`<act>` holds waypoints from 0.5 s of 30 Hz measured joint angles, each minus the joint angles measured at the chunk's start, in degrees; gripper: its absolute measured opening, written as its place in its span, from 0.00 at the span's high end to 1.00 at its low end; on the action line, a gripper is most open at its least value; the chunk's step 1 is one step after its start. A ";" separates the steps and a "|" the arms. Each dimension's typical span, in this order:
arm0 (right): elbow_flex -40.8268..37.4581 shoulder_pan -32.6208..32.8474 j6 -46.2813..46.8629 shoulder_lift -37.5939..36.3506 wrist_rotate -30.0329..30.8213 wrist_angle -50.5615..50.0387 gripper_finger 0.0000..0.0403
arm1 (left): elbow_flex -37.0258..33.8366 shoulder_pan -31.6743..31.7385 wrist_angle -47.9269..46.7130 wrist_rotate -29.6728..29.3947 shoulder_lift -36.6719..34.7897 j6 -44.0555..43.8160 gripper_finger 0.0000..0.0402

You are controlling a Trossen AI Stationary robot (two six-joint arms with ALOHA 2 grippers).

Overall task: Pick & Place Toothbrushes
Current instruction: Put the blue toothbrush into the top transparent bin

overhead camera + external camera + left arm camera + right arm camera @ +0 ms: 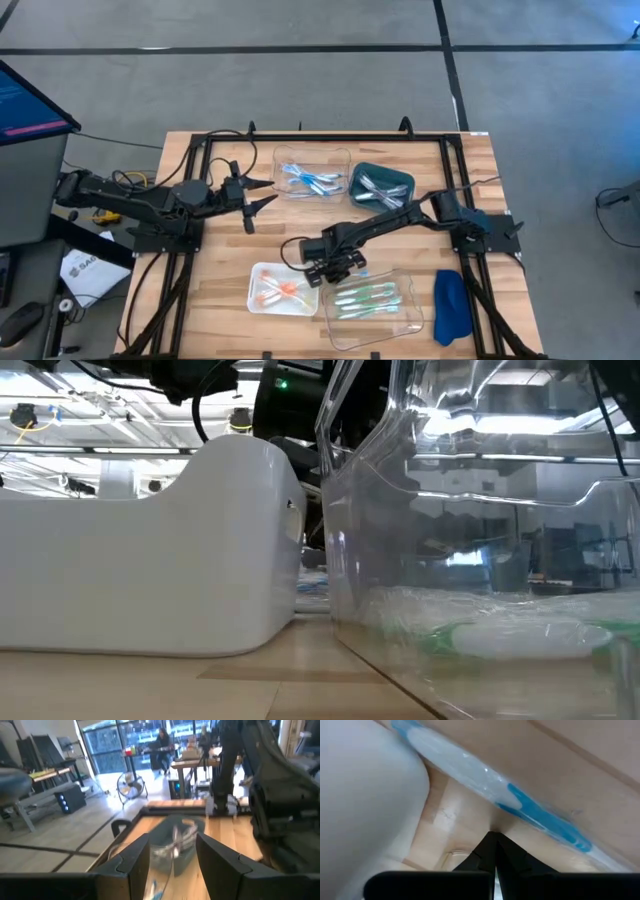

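A light blue and white toothbrush (pixel 495 785) in a clear wrapper lies on the wood beside the white tray (pixel 365 795). My right gripper (pixel 493 837) is shut and slants down at the table, its tips just short of this brush with a strip of wood between. In the high view it (pixel 335 270) hangs between the white tray (pixel 262 300) with orange toothbrushes (pixel 280 290) and the clear tray (pixel 410 318) with green ones (pixel 368 298). Far back stand a clear tray of blue brushes (pixel 308 181) and a dark tray of whitish ones (pixel 380 185). My left gripper (pixel 262 194) waits open at the left, held level.
A blue cloth (pixel 452 305) lies at the near right corner. A black frame (pixel 190 200) runs round the table's edges. In the low view the white tray's wall (pixel 150 550) and the clear tray's wall (pixel 450 560) stand close together. Bare wood (pixel 290 235) lies mid-table.
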 joint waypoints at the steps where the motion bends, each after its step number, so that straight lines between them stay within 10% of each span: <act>1: 0.00 -0.16 -0.06 0.00 0.00 -0.34 1.00 | -0.13 0.00 -0.64 -0.01 -0.26 0.02 0.62; 15: -0.02 -1.46 -1.51 -0.36 1.17 -2.46 1.00 | -0.13 0.00 -0.35 -0.01 -0.25 0.00 0.62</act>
